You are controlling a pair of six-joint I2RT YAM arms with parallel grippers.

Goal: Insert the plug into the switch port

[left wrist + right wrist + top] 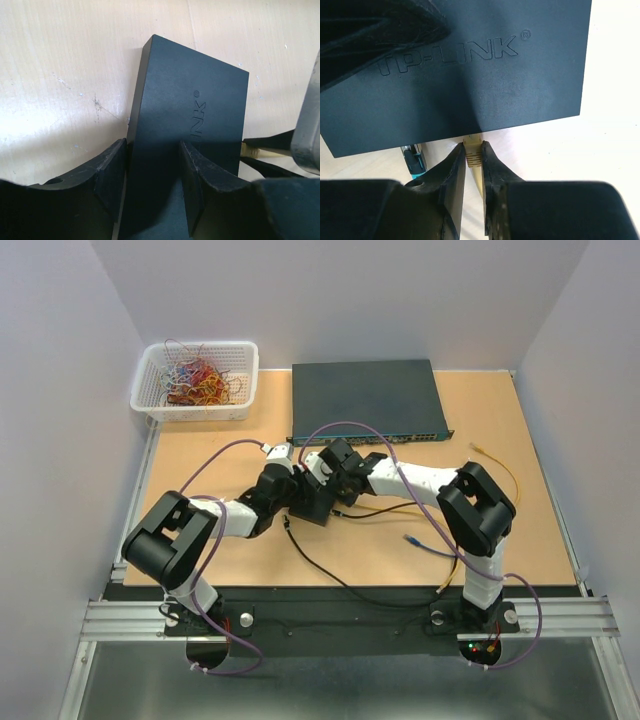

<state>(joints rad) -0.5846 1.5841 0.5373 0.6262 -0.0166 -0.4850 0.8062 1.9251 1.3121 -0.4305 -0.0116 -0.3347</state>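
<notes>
A small black TP-LINK switch (470,65) lies at the table's middle (313,504). My left gripper (153,145) is shut on it, one finger by its thin side wall and the other over its top face (190,110). My right gripper (473,146) is shut on a yellow plug (472,150). The plug's tip touches the lower edge of the switch's port side; the port itself is hidden under that edge. In the left wrist view the yellow plug (250,150) shows at the switch's right side. From above, the two grippers meet at the switch, the right gripper (342,502) coming in from the right.
A teal plug (414,161) sits at the same switch edge, left of the yellow one. A large dark network switch (365,400) stands at the back, a white basket (150,400) of coloured wires at the back left. Black (320,565), blue (412,539) and yellow (500,465) cables trail over the table's right half.
</notes>
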